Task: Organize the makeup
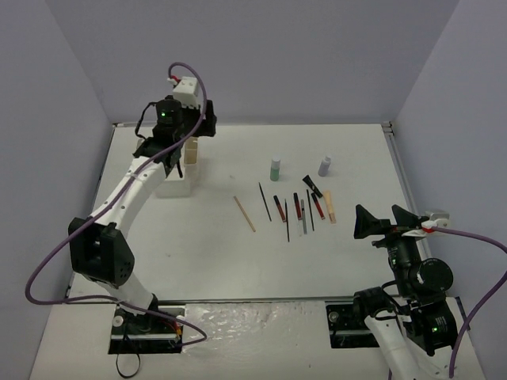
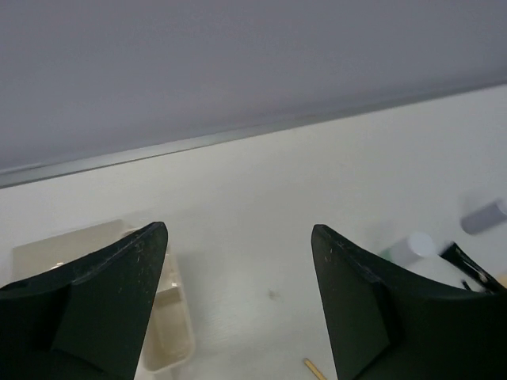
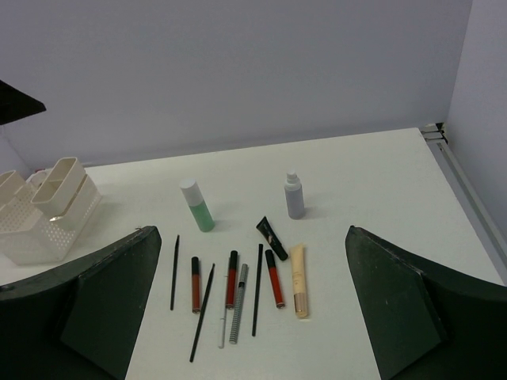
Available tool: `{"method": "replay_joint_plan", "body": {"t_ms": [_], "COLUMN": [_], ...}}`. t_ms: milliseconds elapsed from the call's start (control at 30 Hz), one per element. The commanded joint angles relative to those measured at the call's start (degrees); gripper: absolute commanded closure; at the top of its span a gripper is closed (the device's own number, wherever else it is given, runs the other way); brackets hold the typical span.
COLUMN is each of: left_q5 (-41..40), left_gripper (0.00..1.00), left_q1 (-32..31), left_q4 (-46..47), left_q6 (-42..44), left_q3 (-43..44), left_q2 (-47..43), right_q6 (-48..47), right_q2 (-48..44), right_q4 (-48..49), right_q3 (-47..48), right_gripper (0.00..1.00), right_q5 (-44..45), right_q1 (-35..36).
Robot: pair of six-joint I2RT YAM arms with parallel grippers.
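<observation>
The makeup lies mid-table. A green bottle [image 1: 275,169] [image 3: 198,207] and a grey bottle [image 1: 324,165] [image 3: 294,196] stand behind a row of thin pieces [image 1: 297,207]. That row holds black pencils [image 3: 257,289], red lip tubes [image 3: 273,278], a black tube [image 3: 272,238] and a tan tube [image 3: 298,290]. A tan stick [image 1: 244,214] lies apart to the left. My left gripper [image 1: 169,158] [image 2: 239,233] hovers open and empty over the compartmented box [image 1: 176,184] [image 2: 170,332]. My right gripper [image 1: 384,222] [image 3: 252,233] is wide open to the right of the row, holding nothing.
The white-and-beige box [image 3: 47,210] stands at the back left, close to the rear wall. A metal strip [image 2: 238,134] marks the table's far edge. Grey walls enclose the table on three sides.
</observation>
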Motion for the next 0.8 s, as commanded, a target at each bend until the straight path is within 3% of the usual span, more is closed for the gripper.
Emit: {"method": "replay_joint_plan", "body": {"t_ms": [0,267,767], "left_q5": [5.9,4.6,-0.4], "left_gripper": [0.27,0.16,0.19], "left_q1": [-7.9,-18.4,-22.3], "left_q4": [3.5,3.3,9.6], "left_q6": [1.5,3.4,1.6], "left_q3": [-2.5,0.0,6.5], "left_q2": [-0.9,8.2,22.3], "right_q6": [-0.2,-0.3,-0.3], "right_q2": [0.4,0.4,0.3], "right_q4": [4.9,4.8,4.9], "right_q3": [0.0,0.0,-0.2], "right_gripper": [0.00,0.00,0.00], "right_q5": [-1.1,-1.2,-1.6], "right_q1": [0.3,0.3,0.3]}}
